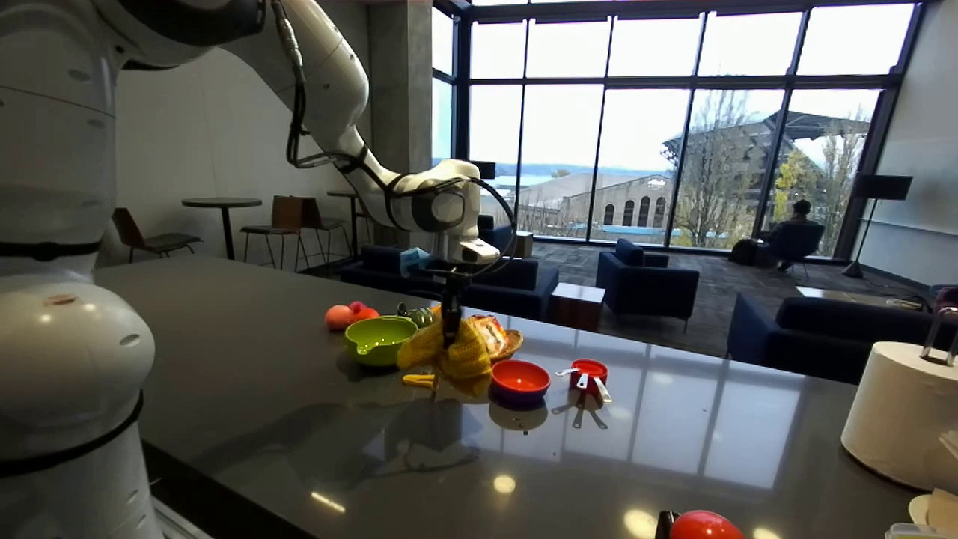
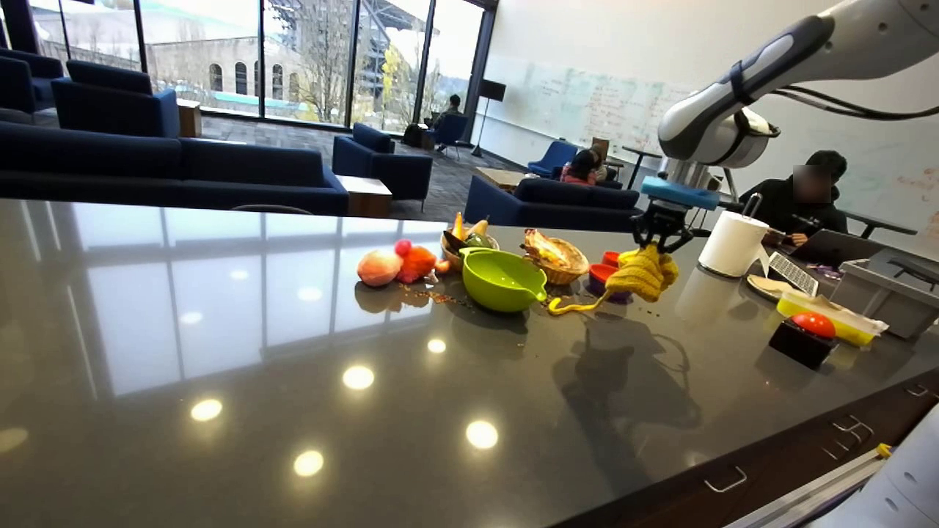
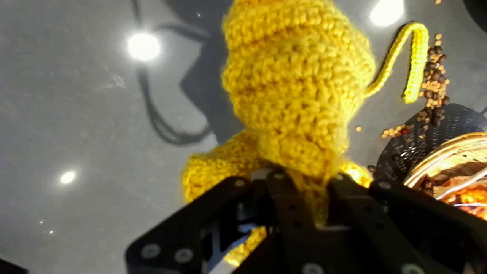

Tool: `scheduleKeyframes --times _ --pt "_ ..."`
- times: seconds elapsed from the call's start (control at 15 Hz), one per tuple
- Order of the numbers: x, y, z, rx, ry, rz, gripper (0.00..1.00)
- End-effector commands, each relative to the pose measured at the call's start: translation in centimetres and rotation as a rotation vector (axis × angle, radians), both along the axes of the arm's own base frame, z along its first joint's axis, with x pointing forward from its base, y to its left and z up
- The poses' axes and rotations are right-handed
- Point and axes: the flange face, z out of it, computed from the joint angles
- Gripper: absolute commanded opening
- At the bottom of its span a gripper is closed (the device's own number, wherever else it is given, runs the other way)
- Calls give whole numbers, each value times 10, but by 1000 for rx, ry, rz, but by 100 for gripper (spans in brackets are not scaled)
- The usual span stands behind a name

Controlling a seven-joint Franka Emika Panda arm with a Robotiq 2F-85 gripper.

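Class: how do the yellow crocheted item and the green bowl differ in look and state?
The yellow crocheted item is stitched yarn; the green bowl is smooth and shiny.
The crocheted item is clamped in the gripper; the bowl stands upright on the counter.
The item has a thin tail, the bowl a pouring lip.
Both are one colour.

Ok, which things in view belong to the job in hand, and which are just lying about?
In hand, going by the grip:
gripper, shut
yellow crochet piece, held between its fingers

Probably just lying about:
green bowl
red-and-purple bowl
measuring cups
wicker basket with a packet
scattered seeds
paper roll
red button
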Motion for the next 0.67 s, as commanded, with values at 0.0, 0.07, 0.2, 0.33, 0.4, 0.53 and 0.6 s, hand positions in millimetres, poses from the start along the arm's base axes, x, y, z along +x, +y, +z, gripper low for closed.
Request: scheduleKeyframes --times 0.0,0.07,0.2,0.33,0.4,0.53,0.6 --pt "-67 -23 9 6 -115 -49 4" --pt "-82 -32 11 0 -143 -76 4" --pt "-107 -52 15 7 -181 -101 4" --pt "-131 -74 19 17 -172 -106 4" --pt "-142 -86 21 25 -163 -108 4" --pt "-153 -109 19 36 -142 -96 4" --pt "-154 -119 15 48 -123 -81 4"
